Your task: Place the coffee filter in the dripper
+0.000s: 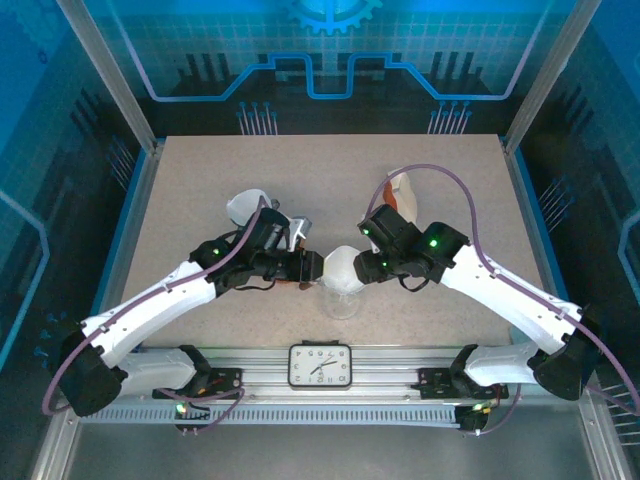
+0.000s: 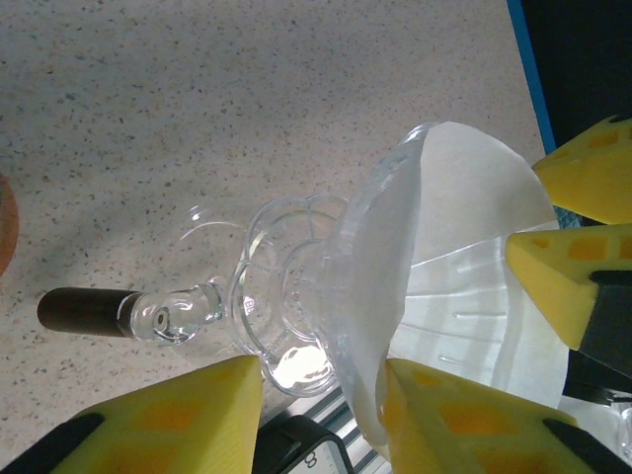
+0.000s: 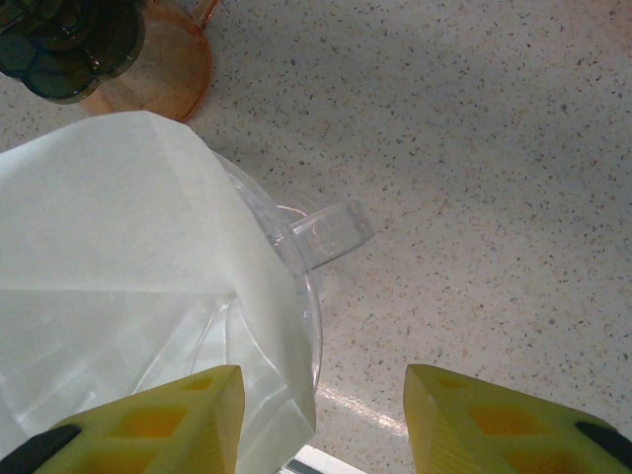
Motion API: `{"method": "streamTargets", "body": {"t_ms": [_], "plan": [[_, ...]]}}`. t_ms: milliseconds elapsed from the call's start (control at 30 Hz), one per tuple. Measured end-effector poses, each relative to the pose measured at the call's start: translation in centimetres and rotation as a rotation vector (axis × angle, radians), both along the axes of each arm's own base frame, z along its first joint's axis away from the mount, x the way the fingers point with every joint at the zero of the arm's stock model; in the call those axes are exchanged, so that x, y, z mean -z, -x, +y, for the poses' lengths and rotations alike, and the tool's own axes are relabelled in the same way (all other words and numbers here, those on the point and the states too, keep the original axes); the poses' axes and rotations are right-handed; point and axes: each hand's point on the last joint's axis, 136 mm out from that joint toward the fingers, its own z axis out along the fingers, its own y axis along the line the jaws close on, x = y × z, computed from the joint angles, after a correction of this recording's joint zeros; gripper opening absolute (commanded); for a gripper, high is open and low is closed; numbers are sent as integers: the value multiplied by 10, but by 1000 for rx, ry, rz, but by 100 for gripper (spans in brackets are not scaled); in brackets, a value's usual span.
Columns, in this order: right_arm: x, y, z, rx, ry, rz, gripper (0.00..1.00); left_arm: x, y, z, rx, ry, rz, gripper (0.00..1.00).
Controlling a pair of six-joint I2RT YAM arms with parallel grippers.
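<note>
The clear glass dripper (image 1: 341, 298) stands near the table's front middle with the white coffee filter (image 1: 342, 266) sitting in its cone. My left gripper (image 1: 312, 268) is at its left side and my right gripper (image 1: 368, 262) at its right. In the left wrist view the dripper (image 2: 286, 286) and filter (image 2: 464, 188) lie close, and my left gripper (image 2: 324, 395) is open, straddling the rim, one pad against the filter's edge. In the right wrist view the right gripper (image 3: 321, 415) is open astride the dripper's rim (image 3: 318, 341), one pad over the filter (image 3: 109, 227), the other outside.
An orange cup (image 1: 402, 190) stands under the left gripper, beside a dark green piece (image 3: 69, 39). A white holder (image 1: 245, 205) and a metal piece (image 1: 296, 231) sit behind the left arm. A clock (image 1: 320, 365) is fixed on the front rail. A dark cylinder (image 2: 84, 311) lies by the dripper.
</note>
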Motion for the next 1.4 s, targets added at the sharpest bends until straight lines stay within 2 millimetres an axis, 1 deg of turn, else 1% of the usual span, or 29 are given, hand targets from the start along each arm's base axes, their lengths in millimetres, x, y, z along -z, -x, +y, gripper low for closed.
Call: {"method": "streamTargets", "body": {"t_ms": [133, 233, 333, 500, 600, 700, 867, 967, 1200, 1400], "plan": [[0, 0, 0, 0, 0, 0, 51, 2, 0, 2, -8, -10, 1, 41], [-1, 0, 2, -7, -6, -3, 58, 2, 0, 2, -8, -10, 1, 43], [-4, -1, 8, -28, -28, -9, 63, 3, 0, 2, -8, -10, 2, 43], [-10, -10, 20, -49, -33, -21, 65, 7, 1, 3, -8, -16, 9, 43], [-5, -15, 26, -59, -12, -8, 65, 7, 1, 3, -8, -16, 9, 43], [6, -19, 31, -73, 22, 15, 66, 7, 1, 3, -7, -15, 8, 43], [21, -18, 28, -85, 76, 54, 68, 5, -1, 1, -7, -7, -1, 43], [22, -18, 27, -91, 85, 54, 72, 5, -2, 1, -8, -3, -5, 43], [23, -18, 27, -90, 88, 56, 72, 6, -1, 1, -7, -5, -3, 43], [40, -15, 24, -91, 122, 90, 72, 6, -1, 1, -7, -5, -2, 42]]}}
